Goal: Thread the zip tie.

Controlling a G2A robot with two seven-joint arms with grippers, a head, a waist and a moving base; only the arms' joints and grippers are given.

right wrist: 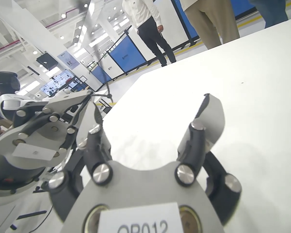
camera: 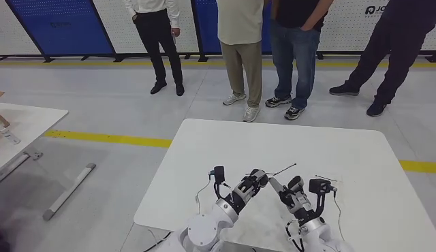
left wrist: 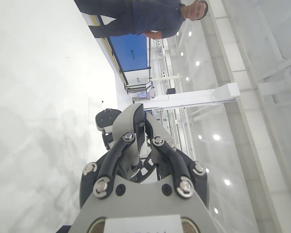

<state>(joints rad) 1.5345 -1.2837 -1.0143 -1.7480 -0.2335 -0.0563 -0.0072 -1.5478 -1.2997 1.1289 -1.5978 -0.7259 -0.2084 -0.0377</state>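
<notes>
A thin black zip tie (camera: 281,169) sticks out from my left gripper (camera: 260,177) over the white table (camera: 225,150), angled toward the far right. In the right wrist view the left gripper (right wrist: 88,96) is shut on the tie's lower end, and the zip tie (right wrist: 98,56) rises from it as a blurred strip. In the left wrist view the left gripper (left wrist: 143,120) has its pads pressed together. My right gripper (camera: 274,184) sits just beside the left one, raised well above the table. Its fingers (right wrist: 209,109) are spread wide, and the right gripper (right wrist: 152,112) holds nothing.
Both arms work near the table's near edge, with bare tabletop (right wrist: 245,73) stretching ahead and to the right. The table's left edge (camera: 160,177) lies close to the left arm. Several people (camera: 242,41) stand on the floor beyond the far edge. Another table (camera: 27,126) stands far left.
</notes>
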